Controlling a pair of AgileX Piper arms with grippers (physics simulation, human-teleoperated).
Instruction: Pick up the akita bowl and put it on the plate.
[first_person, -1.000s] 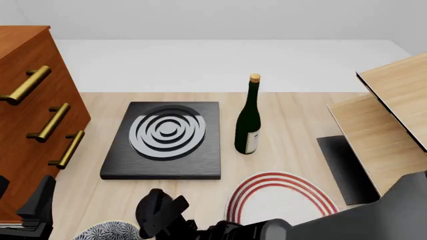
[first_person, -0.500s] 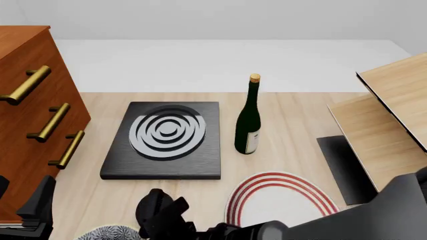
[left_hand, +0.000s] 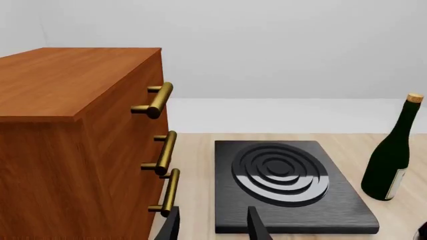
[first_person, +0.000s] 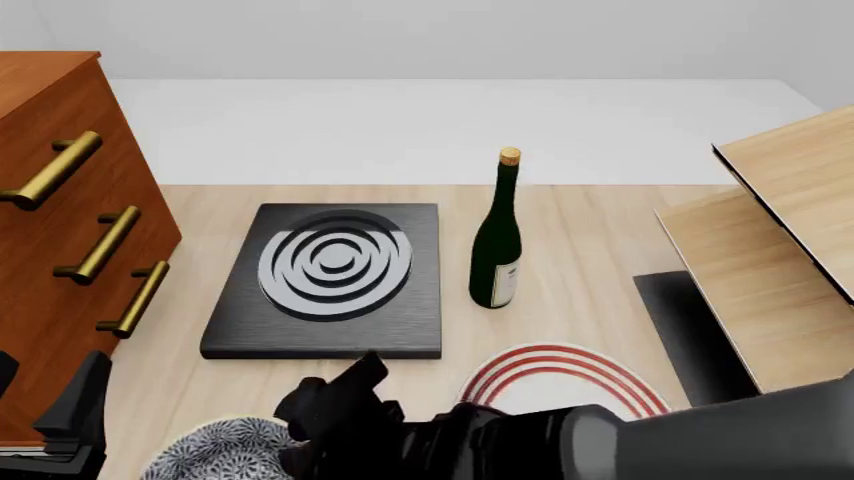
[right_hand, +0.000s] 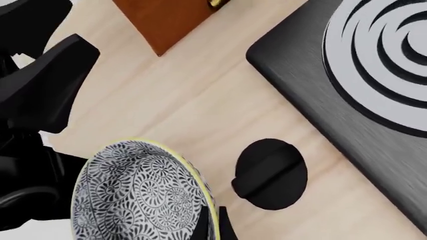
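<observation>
The akita bowl (first_person: 220, 452), blue-and-white patterned with a yellowish rim, shows at the near left edge of the front view, tilted. My right gripper (first_person: 304, 435) reaches across from the right and is shut on the bowl's rim. In the right wrist view the akita bowl (right_hand: 140, 192) fills the foreground, its rim caught at the right gripper (right_hand: 212, 227). The plate (first_person: 567, 390), white with red rings, lies to the right of the bowl, partly hidden behind my right arm. My left gripper (first_person: 74, 412) stands open at the near left, seen as the left gripper (left_hand: 213, 227) with parted fingers in its own view.
A black slab with white rings (first_person: 334, 275) lies mid-table, a wine bottle (first_person: 498, 250) to its right. A wooden dresser (first_person: 67, 230) with brass handles stands at the left. A black knob (right_hand: 270, 172) sits beside the bowl. Wooden shelving (first_person: 774, 250) and a dark mat (first_person: 687, 335) are at the right.
The right gripper has risen and tilted, and more of the bowl now shows in the front view, lifted with it. The left arm has not moved.
</observation>
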